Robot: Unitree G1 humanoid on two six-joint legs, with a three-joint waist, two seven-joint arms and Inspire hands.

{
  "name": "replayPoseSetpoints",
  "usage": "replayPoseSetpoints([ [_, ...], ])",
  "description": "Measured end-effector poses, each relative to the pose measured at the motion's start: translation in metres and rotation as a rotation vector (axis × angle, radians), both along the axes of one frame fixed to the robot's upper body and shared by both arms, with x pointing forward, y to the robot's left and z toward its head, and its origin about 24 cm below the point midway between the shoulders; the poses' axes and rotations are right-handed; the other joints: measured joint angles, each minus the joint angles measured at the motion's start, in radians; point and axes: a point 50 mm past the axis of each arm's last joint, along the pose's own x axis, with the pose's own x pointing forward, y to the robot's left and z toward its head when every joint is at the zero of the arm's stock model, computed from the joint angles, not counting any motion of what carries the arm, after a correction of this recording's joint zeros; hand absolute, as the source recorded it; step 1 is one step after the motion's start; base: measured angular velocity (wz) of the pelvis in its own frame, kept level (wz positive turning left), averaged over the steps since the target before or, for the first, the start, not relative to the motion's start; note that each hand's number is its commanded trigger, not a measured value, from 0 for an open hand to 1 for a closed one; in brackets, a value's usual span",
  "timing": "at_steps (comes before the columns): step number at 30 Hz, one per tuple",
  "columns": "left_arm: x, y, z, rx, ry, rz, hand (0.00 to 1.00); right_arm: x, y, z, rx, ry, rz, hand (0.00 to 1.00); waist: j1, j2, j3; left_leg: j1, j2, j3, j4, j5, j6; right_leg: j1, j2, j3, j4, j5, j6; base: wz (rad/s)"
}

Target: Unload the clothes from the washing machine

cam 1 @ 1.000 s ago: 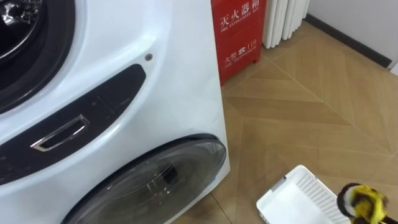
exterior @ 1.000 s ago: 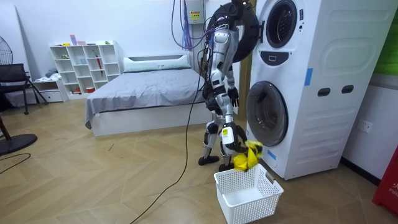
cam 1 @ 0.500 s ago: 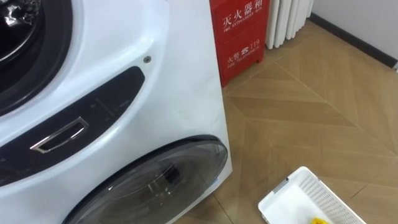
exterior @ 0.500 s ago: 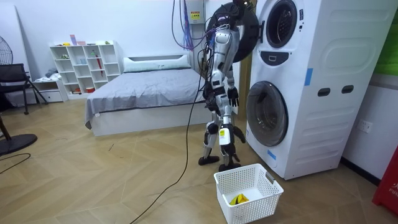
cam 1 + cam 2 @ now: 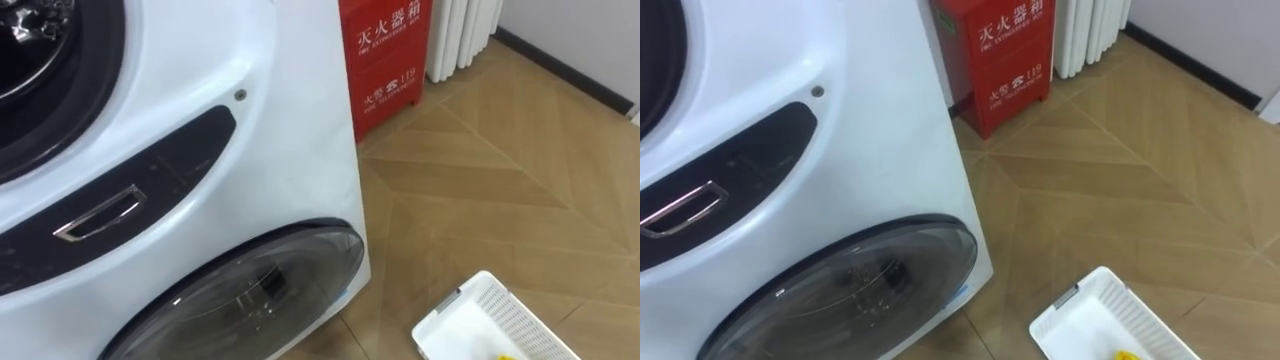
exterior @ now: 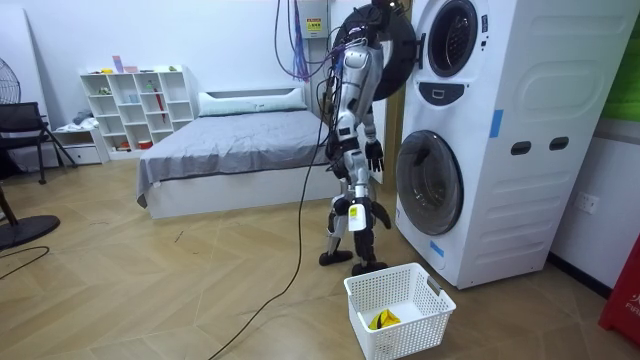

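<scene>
- Left eye view: the white washer [image 5: 290, 130] stands at the left. Its upper drum [image 5: 40, 60] is open at top left and its round lower door [image 5: 250, 290] is closed.
- A red cabinet [image 5: 385, 55] stands just beside the washer's far side, with a white radiator [image 5: 460, 35] next to it.
- A corner of the white basket [image 5: 480, 310] shows on the wood floor at lower right. A sliver of yellow cloth [image 5: 507, 355] lies inside it at the bottom edge.
- Room view: the robot stands upright facing the washer, between it and the bed [image 6: 230, 145]. The upper door [image 6: 392, 45] is swung open by its head.
- The basket sits on the floor just before the robot's feet, near the lower door. The cloth lies on the basket's bottom, apart from both hands.
- The right robot hand [image 6: 366, 214] hangs low above the basket, fingers loose and empty.
- The left robot hand [image 6: 374, 156] hangs at the hip, fingers relaxed, holding nothing.
- Right eye view: the basket's corner shows at the lower right, with the cloth peeking in at the bottom edge.
</scene>
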Motion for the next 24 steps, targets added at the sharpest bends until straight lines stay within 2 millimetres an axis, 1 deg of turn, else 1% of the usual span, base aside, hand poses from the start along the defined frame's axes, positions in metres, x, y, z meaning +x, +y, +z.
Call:
replayPoseSetpoints([
  [1, -0.002, 0.000, 0.000, -0.001, 0.003, 0.001, 0.00, -0.001, 0.000, -0.001, 0.002, 0.002, 0.004, 0.00, 0.000, -0.001, 0.0004, 0.004, 0.000, -0.002, -0.001, 0.000, 0.001, 0.006, 0.000, -0.001, -0.001, 0.000, 0.000, 0.05],
  [3, -0.010, 0.002, -0.002, -0.001, 0.017, 0.016, 0.00, -0.009, 0.000, -0.005, 0.018, 0.021, 0.015, 0.00, 0.001, -0.006, -0.0003, 0.025, 0.007, -0.009, -0.001, -0.007, 0.008, 0.029, -0.001, -0.009, -0.004, 0.000, 0.001, 0.07],
  [4, -0.012, 0.003, -0.002, 0.000, 0.020, 0.020, 0.00, -0.011, 0.000, -0.006, 0.023, 0.026, 0.018, 0.00, 0.003, -0.007, -0.0019, 0.027, 0.007, -0.011, -0.001, -0.010, 0.006, 0.032, -0.002, -0.012, -0.003, 0.000, 0.001, 0.08],
  [5, -0.015, 0.004, -0.002, 0.001, 0.022, 0.033, 0.00, -0.016, 0.001, -0.008, 0.031, 0.033, 0.028, 0.00, 0.007, -0.008, -0.0009, 0.036, 0.008, -0.015, -0.001, -0.011, 0.006, 0.043, -0.003, -0.017, -0.006, 0.000, 0.001, 0.15],
  [6, -0.020, 0.005, -0.003, 0.004, 0.030, 0.031, 0.00, -0.024, 0.000, -0.011, 0.039, 0.052, 0.032, 0.00, 0.007, -0.008, -0.0021, 0.048, 0.013, -0.026, -0.001, -0.012, 0.005, 0.060, -0.008, -0.038, -0.016, 0.000, 0.000, 0.19],
  [7, -0.023, 0.005, -0.003, 0.006, 0.033, 0.029, 0.00, -0.028, 0.001, -0.013, 0.045, 0.063, 0.034, 0.00, 0.008, -0.011, 0.0003, 0.055, 0.014, -0.032, -0.003, -0.012, 0.005, 0.069, -0.011, -0.050, -0.020, -0.001, -0.003, 0.33],
  [8, -0.027, 0.006, -0.003, 0.009, 0.033, 0.023, 0.00, -0.039, 0.002, -0.018, 0.059, 0.086, 0.039, 0.00, 0.014, -0.013, 0.0011, 0.070, 0.015, -0.050, -0.004, -0.013, 0.003, 0.086, -0.018, -0.072, -0.021, -0.004, -0.006, 0.35],
  [9, -0.030, 0.005, -0.003, 0.010, 0.035, 0.009, 0.00, -0.048, 0.003, -0.021, 0.070, 0.105, 0.046, 0.00, 0.022, -0.018, -0.0001, 0.078, 0.018, -0.060, -0.005, -0.014, 0.001, 0.096, -0.020, -0.084, -0.022, -0.007, -0.010, 0.31],
  [10, -0.032, 0.005, -0.004, 0.009, 0.037, 0.008, 0.00, -0.050, 0.005, -0.023, 0.080, 0.113, 0.051, 0.00, 0.030, -0.018, -0.0024, 0.083, 0.019, -0.062, -0.007, -0.014, 0.001, 0.102, -0.020, -0.087, -0.025, -0.008, -0.010, 0.20],
  [11, -0.033, 0.004, -0.004, 0.011, 0.043, -0.003, 0.00, -0.054, 0.011, -0.029, 0.102, 0.142, 0.076, 0.00, 0.042, -0.022, 0.0007, 0.095, 0.021, -0.075, -0.010, -0.013, -0.001, 0.119, -0.024, -0.103, -0.036, -0.008, -0.012, 0.24],
  [12, -0.032, 0.004, -0.004, 0.014, 0.044, -0.016, 0.00, -0.060, 0.019, -0.035, 0.131, 0.173, 0.091, 0.00, 0.054, -0.030, 0.0048, 0.115, 0.022, -0.088, -0.018, -0.010, -0.007, 0.137, -0.030, -0.124, -0.034, -0.015, -0.018, 0.30],
  [13, -0.032, 0.003, -0.004, 0.015, 0.043, -0.019, 0.00, -0.062, 0.024, -0.038, 0.147, 0.186, 0.100, 0.00, 0.058, -0.036, 0.0079, 0.126, 0.022, -0.096, -0.021, -0.008, -0.008, 0.147, -0.032, -0.133, -0.035, -0.018, -0.020, 0.42],
  [15, -0.033, -0.003, -0.006, 0.007, 0.042, -0.023, 0.00, -0.066, 0.043, -0.048, 0.207, 0.214, 0.157, 0.00, 0.082, -0.048, 0.0058, 0.144, 0.027, -0.123, -0.023, -0.008, -0.011, 0.173, -0.038, -0.164, -0.036, -0.028, -0.023, 0.39],
  [16, -0.033, -0.005, -0.006, 0.002, 0.040, -0.016, 0.00, -0.066, 0.046, -0.050, 0.222, 0.213, 0.166, 0.00, 0.086, -0.050, 0.0049, 0.147, 0.027, -0.134, -0.023, -0.007, -0.012, 0.177, -0.040, -0.173, -0.036, -0.031, -0.023, 0.45],
  [17, -0.034, -0.008, -0.007, -0.003, 0.042, -0.012, 0.00, -0.070, 0.051, -0.052, 0.245, 0.219, 0.177, 0.00, 0.093, -0.055, 0.0059, 0.154, 0.028, -0.156, -0.024, -0.005, -0.016, 0.190, -0.047, -0.193, -0.036, -0.038, -0.023, 0.51],
  [18, -0.035, -0.009, -0.007, -0.004, 0.046, -0.007, 0.00, -0.070, 0.054, -0.054, 0.264, 0.222, 0.188, 0.00, 0.110, -0.061, 0.0038, 0.165, 0.028, -0.170, -0.027, -0.003, -0.020, 0.204, -0.048, -0.202, -0.038, -0.048, -0.024, 0.46],
  [19, -0.036, -0.009, -0.007, -0.002, 0.046, -0.001, 0.00, -0.070, 0.056, -0.055, 0.271, 0.226, 0.198, 0.00, 0.119, -0.067, 0.0022, 0.169, 0.027, -0.177, -0.028, -0.003, -0.022, 0.206, -0.048, -0.204, -0.038, -0.054, -0.025, 0.38],
  [21, -0.038, -0.006, -0.007, 0.007, 0.044, 0.029, 0.00, -0.069, 0.064, -0.057, 0.291, 0.243, 0.260, 0.00, 0.146, -0.086, 0.0058, 0.195, 0.030, -0.215, -0.029, -0.002, -0.031, 0.248, -0.047, -0.227, -0.057, -0.059, -0.029, 0.34],
  [22, -0.037, -0.006, -0.007, 0.006, 0.041, 0.036, 0.00, -0.068, 0.066, -0.058, 0.296, 0.243, 0.269, 0.00, 0.150, -0.091, 0.0078, 0.201, 0.031, -0.221, -0.029, -0.002, -0.031, 0.258, -0.047, -0.233, -0.061, -0.061, -0.031, 0.30],
  [23, -0.038, -0.007, -0.007, 0.004, 0.041, 0.040, 0.00, -0.069, 0.069, -0.059, 0.303, 0.256, 0.299, 0.00, 0.165, -0.096, 0.0079, 0.214, 0.035, -0.227, -0.031, -0.002, -0.032, 0.276, -0.047, -0.242, -0.071, -0.061, -0.033, 0.26],
  [24, -0.038, -0.008, -0.008, 0.000, 0.043, 0.043, 0.00, -0.066, 0.073, -0.060, 0.307, 0.260, 0.335, 0.00, 0.176, -0.099, 0.0052, 0.221, 0.037, -0.240, -0.032, -0.002, -0.033, 0.287, -0.048, -0.251, -0.075, -0.063, -0.034, 0.24],
])
